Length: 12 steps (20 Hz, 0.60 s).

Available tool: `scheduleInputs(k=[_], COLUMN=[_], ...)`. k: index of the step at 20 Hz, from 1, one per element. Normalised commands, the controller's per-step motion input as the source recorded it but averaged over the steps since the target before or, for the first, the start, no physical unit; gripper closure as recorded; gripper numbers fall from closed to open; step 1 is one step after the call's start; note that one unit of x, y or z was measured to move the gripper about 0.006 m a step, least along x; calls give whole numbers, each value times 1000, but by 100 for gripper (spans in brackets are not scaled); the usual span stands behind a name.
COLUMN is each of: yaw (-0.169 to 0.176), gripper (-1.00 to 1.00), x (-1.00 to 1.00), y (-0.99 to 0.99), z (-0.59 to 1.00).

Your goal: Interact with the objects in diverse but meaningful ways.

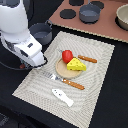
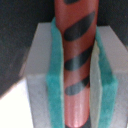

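Striped placemat point(image 1: 95, 75), one tomato point(image 1: 66, 56), one cheese wedge point(image 1: 76, 64), tool point(image 2: 76, 70) clamping striped stick point(image 2: 75, 55).

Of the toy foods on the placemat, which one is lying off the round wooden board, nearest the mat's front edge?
The white fish shape. The red tomato and yellow cheese wedge sit on the round board; the fish lies alone on the mat beyond the fork.

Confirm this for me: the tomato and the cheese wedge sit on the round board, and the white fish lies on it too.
Not quite. The tomato and cheese wedge do sit on the round board, but the exterior view shows the white fish off it, on the placemat.
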Motion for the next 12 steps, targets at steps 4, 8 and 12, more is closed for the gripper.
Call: scheduleInputs(k=[4,8,12], yaw=[1,0,0], gripper=[100,100,100], x=[-314,-336,-231], y=[9,39,98], z=[866,931,753])
